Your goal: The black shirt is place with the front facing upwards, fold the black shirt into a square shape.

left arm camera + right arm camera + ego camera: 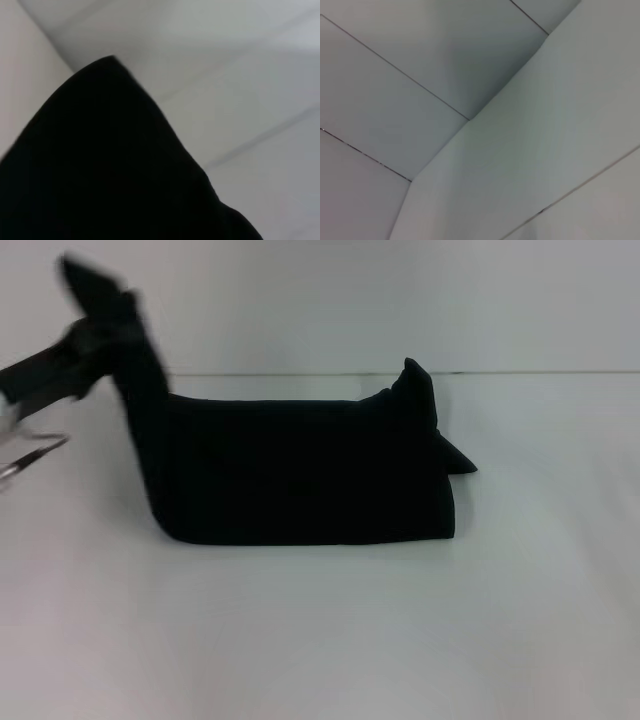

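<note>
the large plain black fabric shirt lies folded into a long band across the middle of the pale white counter, its near edge straight and its body bunched in soft ridges. at its right end a small peak of cloth stands up and a pointed corner sticks out sideways just past the fold. its left end is lifted off the counter, rising in a narrow strip toward the upper left, where it meets the left gripper; the jaws appear to be clamped on that raised corner of the shirt, though the motion blur there hides the fingers themselves. the dark left arm runs off the left edge of the head view. in the left wrist view the black cloth fills the lower part, hanging close before the camera with pale panelled surfaces behind it. the right gripper is not seen in the head view, and the right wrist view shows only pale panelled surfaces, so its jaws cannot be judged.
</note>
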{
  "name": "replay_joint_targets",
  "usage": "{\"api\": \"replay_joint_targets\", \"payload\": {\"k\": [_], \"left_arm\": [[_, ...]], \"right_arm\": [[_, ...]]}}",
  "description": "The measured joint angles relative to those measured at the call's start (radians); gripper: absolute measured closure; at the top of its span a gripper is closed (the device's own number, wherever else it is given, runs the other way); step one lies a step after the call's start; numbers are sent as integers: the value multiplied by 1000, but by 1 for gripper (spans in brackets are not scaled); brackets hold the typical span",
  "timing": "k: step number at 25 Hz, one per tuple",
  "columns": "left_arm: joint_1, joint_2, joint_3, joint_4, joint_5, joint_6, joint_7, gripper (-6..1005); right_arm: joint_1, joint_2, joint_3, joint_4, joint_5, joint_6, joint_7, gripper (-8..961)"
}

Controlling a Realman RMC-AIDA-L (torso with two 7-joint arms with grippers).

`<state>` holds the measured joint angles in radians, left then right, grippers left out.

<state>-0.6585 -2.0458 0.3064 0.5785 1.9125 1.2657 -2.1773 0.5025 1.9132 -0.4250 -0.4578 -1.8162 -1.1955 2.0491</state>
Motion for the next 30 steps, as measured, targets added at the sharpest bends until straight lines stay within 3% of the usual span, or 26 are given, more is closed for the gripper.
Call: {"api": "replay_joint_targets", "payload": {"k": [3,7,9,12,17,21,26,30], "left_arm": [[-53,-20,56,2,-2,-1,-2,942],[-131,-75,148,17,-5,-40,22,941],[-160,-105,205,16,-5,-81,35,941],[-217,-128,328,-54,-40,-207,71,942],[-316,-131,471,-235,-146,-372,207,941],[-347,-131,576,-281,-162,-321,265,938],[-306,-112,705,-203,-152,-129,266,844],[-195,-101,718,-37,-165,-14,243,711]], "right_arm": [[3,2,0,-1,0,-1,-1,101],[8,4,-2,4,0,-2,-9,102],[8,7,-3,5,0,-2,-12,102],[8,12,-6,5,0,-2,-13,102],[8,14,-29,5,-1,-2,-13,102],[7,16,-39,5,-1,-3,-12,102],[7,16,-42,5,-2,-2,-11,102],[9,14,-52,5,-2,-3,-6,102]]}}
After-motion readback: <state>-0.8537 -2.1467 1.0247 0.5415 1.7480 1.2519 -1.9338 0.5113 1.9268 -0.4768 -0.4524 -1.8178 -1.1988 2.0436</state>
